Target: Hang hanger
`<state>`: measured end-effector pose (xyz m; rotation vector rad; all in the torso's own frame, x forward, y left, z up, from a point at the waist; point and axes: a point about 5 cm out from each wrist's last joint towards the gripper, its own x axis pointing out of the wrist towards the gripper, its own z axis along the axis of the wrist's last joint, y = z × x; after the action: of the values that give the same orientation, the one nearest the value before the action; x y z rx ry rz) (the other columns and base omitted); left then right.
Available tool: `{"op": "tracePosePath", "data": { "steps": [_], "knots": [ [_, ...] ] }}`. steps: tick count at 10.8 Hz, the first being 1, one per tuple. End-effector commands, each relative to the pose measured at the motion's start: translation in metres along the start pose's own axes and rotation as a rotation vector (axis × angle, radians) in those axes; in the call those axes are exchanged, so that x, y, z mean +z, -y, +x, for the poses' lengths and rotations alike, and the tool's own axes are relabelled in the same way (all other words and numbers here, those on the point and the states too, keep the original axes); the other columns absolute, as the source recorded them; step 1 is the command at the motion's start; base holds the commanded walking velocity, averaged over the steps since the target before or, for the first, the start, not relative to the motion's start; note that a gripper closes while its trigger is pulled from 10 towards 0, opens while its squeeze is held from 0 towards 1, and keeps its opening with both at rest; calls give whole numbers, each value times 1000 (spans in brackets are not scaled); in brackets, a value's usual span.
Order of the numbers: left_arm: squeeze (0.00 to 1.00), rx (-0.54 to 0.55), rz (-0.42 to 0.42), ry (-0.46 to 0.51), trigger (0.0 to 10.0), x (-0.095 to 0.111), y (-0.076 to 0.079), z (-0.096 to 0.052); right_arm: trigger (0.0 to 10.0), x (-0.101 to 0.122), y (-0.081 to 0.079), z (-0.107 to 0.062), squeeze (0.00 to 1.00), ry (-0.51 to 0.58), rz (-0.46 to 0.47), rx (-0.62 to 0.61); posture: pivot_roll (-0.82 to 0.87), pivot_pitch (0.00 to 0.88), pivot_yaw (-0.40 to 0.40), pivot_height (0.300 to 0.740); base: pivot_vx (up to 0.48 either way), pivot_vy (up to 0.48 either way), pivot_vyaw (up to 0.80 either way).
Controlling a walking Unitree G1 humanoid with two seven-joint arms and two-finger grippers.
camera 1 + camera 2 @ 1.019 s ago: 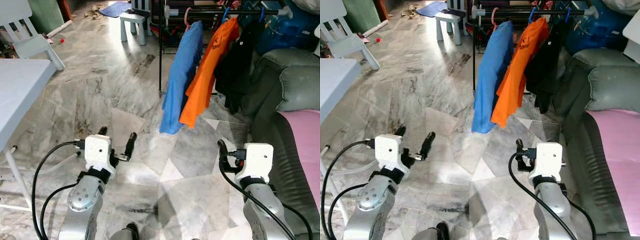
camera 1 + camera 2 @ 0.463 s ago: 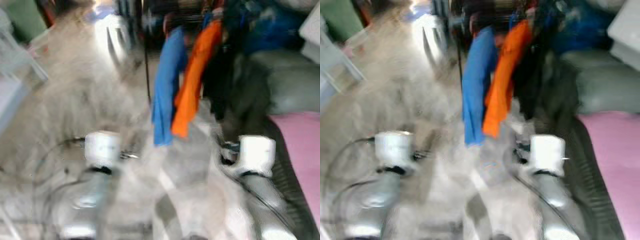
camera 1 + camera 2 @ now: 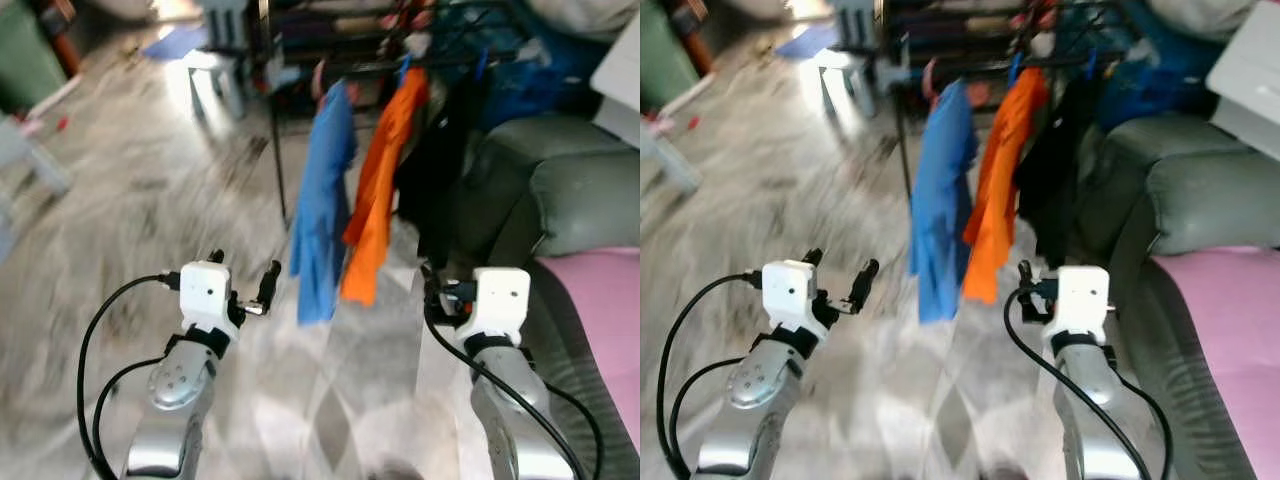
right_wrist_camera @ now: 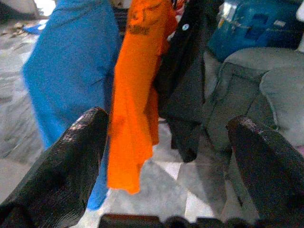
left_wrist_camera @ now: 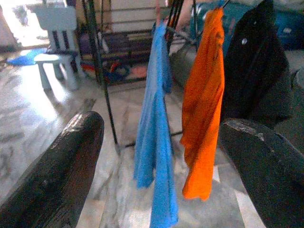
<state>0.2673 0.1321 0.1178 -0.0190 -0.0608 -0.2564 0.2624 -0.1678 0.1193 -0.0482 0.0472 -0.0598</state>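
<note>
Hangers carry 3 garments on the clothes rack (image 3: pixel 275 150) ahead: blue shirt (image 3: pixel 320 215), orange shirt (image 3: pixel 378 195), black garment (image 3: pixel 440 160). Left gripper (image 3: pixel 243 277) and right gripper (image 4: pixel 166 156) are both spread, empty, raised facing them beside the grey sofa (image 3: pixel 560 190).

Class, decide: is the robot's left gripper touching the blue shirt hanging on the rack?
Apart. In the left wrist view, the left gripper is open, with floor visible between its fingers and the blue shirt farther off.

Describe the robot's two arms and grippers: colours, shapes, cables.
Both arms are silver metal with rounded joints. Each ends in a white boxy wrist housing carrying two long black fingers: left gripper, right gripper. Black cables loop from each housing down along the arm.
</note>
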Motion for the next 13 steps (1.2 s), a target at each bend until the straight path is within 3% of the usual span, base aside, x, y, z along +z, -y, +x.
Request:
{"op": "tracePosePath", "data": {
  "steps": [1, 7, 8, 12, 13],
  "knots": [
    [0, -6, -11, -32, 10000, -6, 3, -3, 10000, -5, 3, 0, 0, -21, -3, -18, -84, 135, 30, 740, 0, 476, 0],
    [0, -24, -13, -26, 10000, -6, 10, -2, 10000, -4, 1, 4, 0, -15, -1, -22, -89, 137, 26, 740, 0, 470, 0],
    [0, -24, 16, -16, 10000, -4, 11, -2, 10000, -4, 1, 3, 0, -17, -1, -24, -89, 137, 26, 740, 0, 0, 0],
    [0, -75, -16, -6, 10000, -2, 20, -4, 10000, -6, 5, 1, 0, -32, -4, -46, -94, 147, 22, 740, 0, 0, 0],
    [0, -82, -15, 0, 10000, -1, 20, -3, 10000, -6, 6, 2, 0, -36, -1, -50, -92, 147, 22, 740, 247, 0, -800]
  ]
}}
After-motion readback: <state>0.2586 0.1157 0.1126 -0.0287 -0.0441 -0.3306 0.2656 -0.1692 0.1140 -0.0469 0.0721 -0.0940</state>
